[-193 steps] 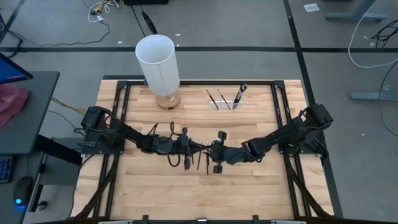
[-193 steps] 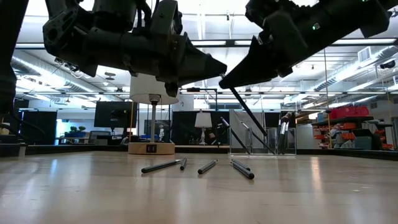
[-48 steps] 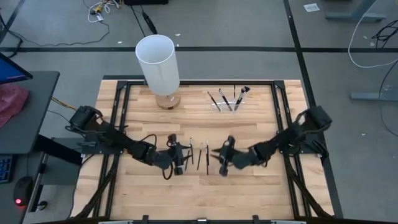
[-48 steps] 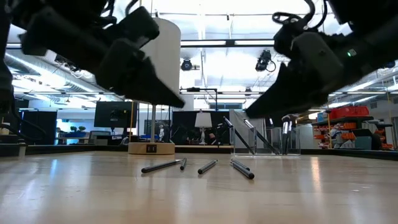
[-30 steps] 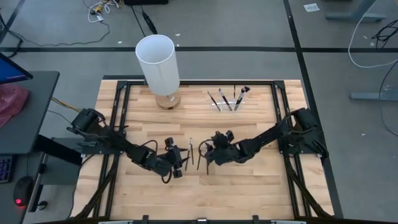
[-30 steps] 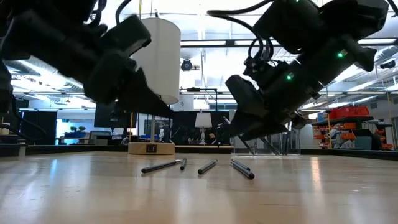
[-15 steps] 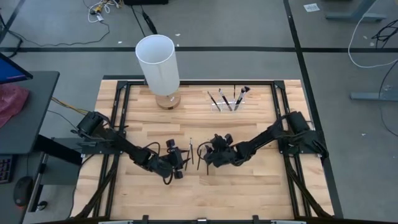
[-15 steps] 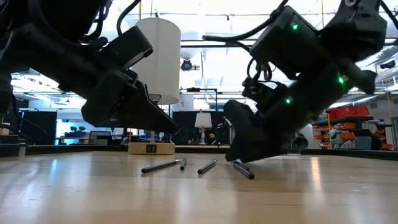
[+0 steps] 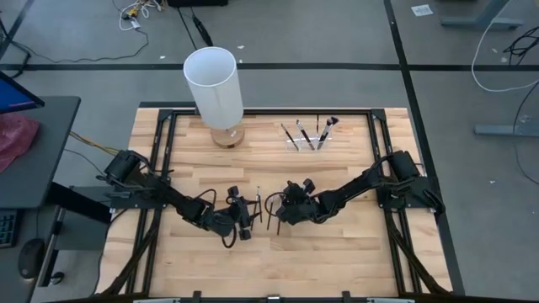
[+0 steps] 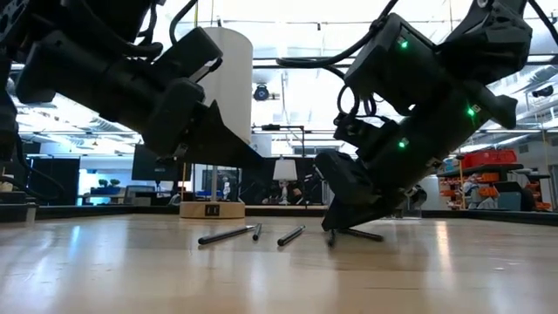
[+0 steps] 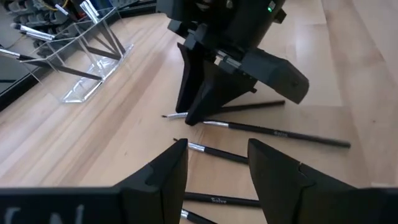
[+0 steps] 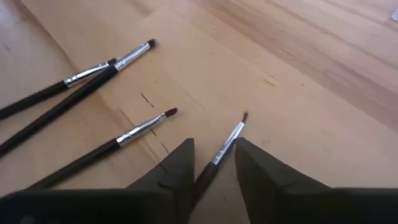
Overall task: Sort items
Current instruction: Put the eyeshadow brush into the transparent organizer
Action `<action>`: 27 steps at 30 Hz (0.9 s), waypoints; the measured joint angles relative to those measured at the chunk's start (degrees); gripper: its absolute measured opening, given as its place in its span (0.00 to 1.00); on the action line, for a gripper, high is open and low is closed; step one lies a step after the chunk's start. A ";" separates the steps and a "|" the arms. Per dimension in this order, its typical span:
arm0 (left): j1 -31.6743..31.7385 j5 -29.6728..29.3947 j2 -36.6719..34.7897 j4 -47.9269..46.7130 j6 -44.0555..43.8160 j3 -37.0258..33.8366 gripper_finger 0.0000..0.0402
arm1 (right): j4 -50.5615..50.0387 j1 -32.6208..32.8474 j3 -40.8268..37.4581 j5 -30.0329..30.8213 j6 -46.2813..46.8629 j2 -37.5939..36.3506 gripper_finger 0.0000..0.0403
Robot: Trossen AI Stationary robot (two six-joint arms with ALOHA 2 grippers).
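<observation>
The wooden tabletop (image 9: pixel 337 252) carries everything. One tall white cylinder (image 9: pixel 213 84) stands at its far edge, toward the left corner. One clear holder (image 9: pixel 305 139) stands at the same edge, nearer the middle.

The loose brushes (image 12: pixel 144 125) lie in the middle of the tabletop, close together. My right gripper (image 12: pixel 213 144) is down among them. Its jaws are released but set narrow, and one thin brush (image 12: pixel 225 144) lies in the gap with the bristle tip pointing away from me. My left gripper (image 11: pixel 217 144) hovers just beside it, with the jaws partly open and holding nothing.

I judge these brushes very light, stiff and thin, with smooth handles. They will roll or slip easily under a finger, and the bristle tip is the delicate part. So I would take hold on the dark handle behind the silver ferrule, across its length.

In my right wrist view I count four loose brushes, and in my left wrist view at least five. The holder has about four more, though there I cannot count exactly.
</observation>
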 joint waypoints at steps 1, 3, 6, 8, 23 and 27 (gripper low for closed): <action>0.04 0.60 0.00 0.04 -0.12 0.00 0.42 | -0.27 0.09 0.00 -0.37 -0.72 -0.19 0.26; 0.04 1.37 0.00 -0.02 -0.17 0.00 0.42 | -0.53 0.39 -0.06 -0.66 -2.48 -0.52 0.24; -0.06 1.58 0.00 0.00 -0.17 0.00 0.42 | -1.87 1.30 -0.23 -1.48 -5.56 -2.07 0.22; -0.04 1.58 0.00 0.00 -0.19 0.00 0.42 | -3.06 2.08 -0.38 -1.45 -5.94 -3.11 0.22; 0.01 1.56 0.00 -0.02 0.00 0.00 0.42 | -3.22 4.25 -2.62 3.77 -4.19 -6.82 0.44; 0.01 1.57 0.00 -0.02 -0.01 0.00 0.42 | -2.57 4.30 -2.60 5.78 0.24 -6.69 0.46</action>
